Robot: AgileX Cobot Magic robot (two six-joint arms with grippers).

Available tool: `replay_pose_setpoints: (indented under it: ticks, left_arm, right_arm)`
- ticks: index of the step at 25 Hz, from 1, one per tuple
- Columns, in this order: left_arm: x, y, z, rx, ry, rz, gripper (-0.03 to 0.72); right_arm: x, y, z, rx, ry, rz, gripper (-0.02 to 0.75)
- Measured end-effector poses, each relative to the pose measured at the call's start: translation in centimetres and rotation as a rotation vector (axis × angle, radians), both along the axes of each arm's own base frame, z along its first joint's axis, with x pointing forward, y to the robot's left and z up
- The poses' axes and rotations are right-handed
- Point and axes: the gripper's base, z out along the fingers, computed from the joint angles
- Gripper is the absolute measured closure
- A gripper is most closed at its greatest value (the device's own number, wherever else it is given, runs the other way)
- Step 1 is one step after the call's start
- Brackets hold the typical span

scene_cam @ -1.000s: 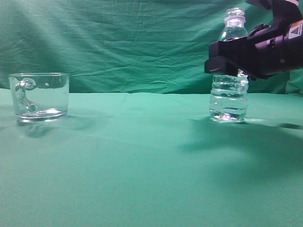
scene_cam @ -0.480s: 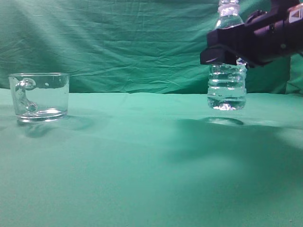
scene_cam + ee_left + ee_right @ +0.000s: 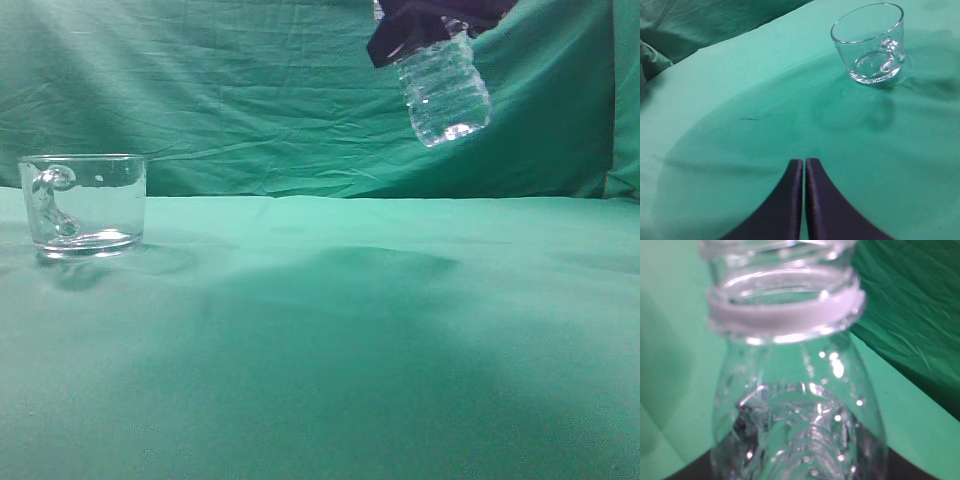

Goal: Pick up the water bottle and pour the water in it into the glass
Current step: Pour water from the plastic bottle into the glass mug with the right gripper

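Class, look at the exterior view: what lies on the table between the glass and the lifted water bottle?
Nothing: between the glass and the raised water bottle, the exterior view shows only bare green cloth.

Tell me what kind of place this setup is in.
Probably a staged robot test bench, not a kitchen: wrinkled green cloth covers table and backdrop, with only a short clear handled glass and a ribbed clear plastic bottle held aloft by the dark right gripper.

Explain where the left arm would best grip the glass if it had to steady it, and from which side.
Grip the glass across its straight wall, probably from above, one finger inside the open rim and one outside, on the side away from the handle. It stands upright and looks empty, so the rim is free, and the curved handle would block a flat pinch. The left gripper is shut and would have to open first.
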Motion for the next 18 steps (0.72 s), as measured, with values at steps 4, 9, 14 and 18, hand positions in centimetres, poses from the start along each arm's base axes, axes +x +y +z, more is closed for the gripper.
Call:
replay_pose_setpoints:
  ticks: [4, 9, 14, 18]
  left_arm:
    - [0.0, 0.0, 0.0, 0.0, 0.0, 0.0, 0.688]
    - [0.0, 0.0, 0.0, 0.0, 0.0, 0.0, 0.688]
    - [0.0, 0.0, 0.0, 0.0, 0.0, 0.0, 0.688]
    - [0.0, 0.0, 0.0, 0.0, 0.0, 0.0, 0.688]
  right_arm:
    - [1.1, 3.1, 0.2, -0.067, -0.004, 0.036, 0.408]
    - [2.8, 6.6, -0.4, -0.172, -0.024, 0.074, 0.408]
    - [4.3, 9.6, -1.1, -0.231, -0.091, 0.138, 0.408]
    - [5.6, 11.7, -2.5, -0.26, -0.119, 0.171, 0.408]
